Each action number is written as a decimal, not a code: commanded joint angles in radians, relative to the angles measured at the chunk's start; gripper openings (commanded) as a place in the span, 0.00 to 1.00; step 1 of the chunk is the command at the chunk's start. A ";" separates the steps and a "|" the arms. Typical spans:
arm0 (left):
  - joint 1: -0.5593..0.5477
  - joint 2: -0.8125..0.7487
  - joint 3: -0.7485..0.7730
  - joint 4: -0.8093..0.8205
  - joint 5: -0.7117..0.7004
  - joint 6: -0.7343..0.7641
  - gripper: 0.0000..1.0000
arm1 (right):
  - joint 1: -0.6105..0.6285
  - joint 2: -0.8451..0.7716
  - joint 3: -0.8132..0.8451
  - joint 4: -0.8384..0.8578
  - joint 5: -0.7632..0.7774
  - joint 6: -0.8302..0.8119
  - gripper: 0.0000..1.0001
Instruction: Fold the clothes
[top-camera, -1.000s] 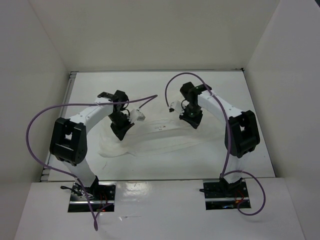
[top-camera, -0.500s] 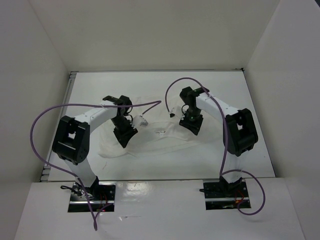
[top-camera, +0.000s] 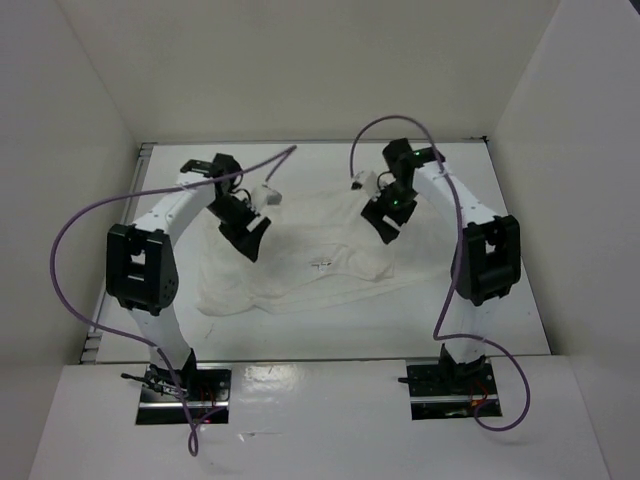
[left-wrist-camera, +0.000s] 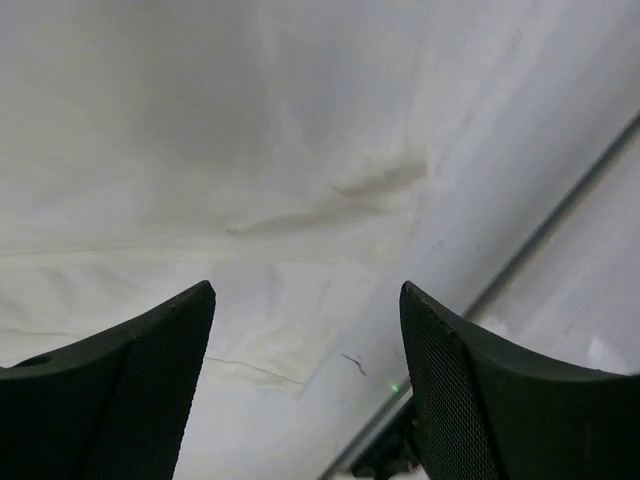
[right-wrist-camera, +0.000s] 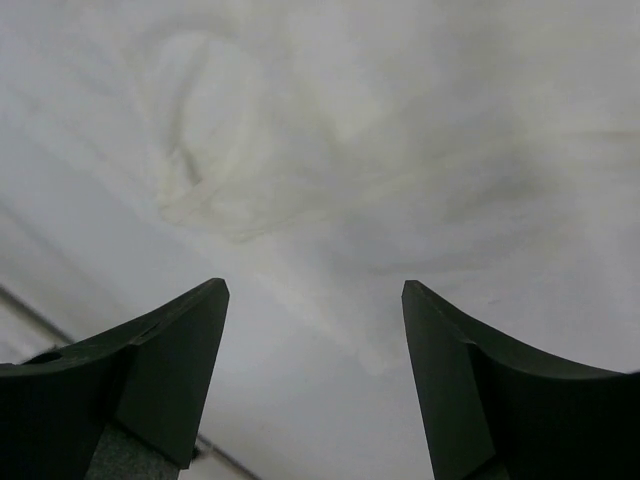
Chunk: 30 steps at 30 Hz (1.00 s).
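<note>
The left claw (top-camera: 243, 228) is spread wide and empty, and so is the right claw (top-camera: 385, 215). Each wrist view shows two dark fingers (left-wrist-camera: 150, 380) apart, with cloth beneath. The left wrist view catches a cloth edge and bare surface at its lower right. Only the top view shows the whole white T-shirt (top-camera: 320, 255), wrinkled and lying across mid-frame, its tiny dark neck label (top-camera: 322, 264) between the claws. Both claws hang over it, in from the corners. The tabletop (top-camera: 500, 300) is white, enclosed by white walls (top-camera: 300, 70).
</note>
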 joint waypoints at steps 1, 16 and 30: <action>0.136 0.051 0.151 0.043 0.125 -0.086 0.82 | -0.135 0.023 0.141 0.131 -0.142 0.100 0.79; 0.409 0.184 0.214 0.530 0.070 -0.436 0.84 | -0.416 0.290 0.335 0.327 -0.334 0.390 0.79; 0.440 0.351 0.372 0.572 -0.029 -0.521 0.84 | -0.444 0.528 0.612 0.309 -0.372 0.424 0.64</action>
